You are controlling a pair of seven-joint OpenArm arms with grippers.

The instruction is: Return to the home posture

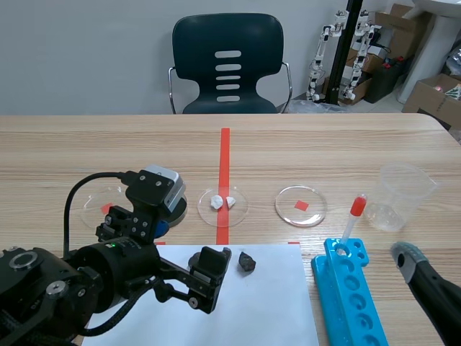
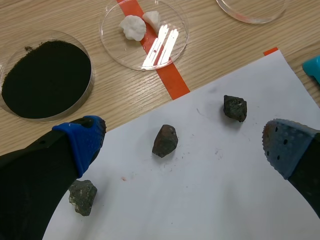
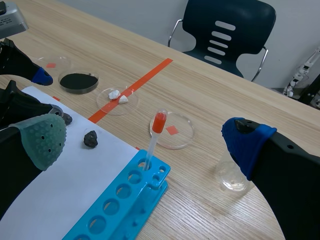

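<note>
Left tool (image 2: 182, 142): mine, spread wide over the white paper (image 2: 210, 200); a dark stone (image 2: 164, 140) lies under the gap
Right tool (image 3: 145, 140): mine, spread wide to the right of the blue rack (image 3: 120, 210)

paper (image 2: 210, 200): dark rocks (image 2: 165, 140) | dish (image 2: 125, 54): white lumps (image 2: 132, 26) | black powder (image 2: 47, 77) | blue rack (image 1: 360, 303): dropper (image 1: 351, 223) upright | plastic cup (image 1: 402, 196)
</note>
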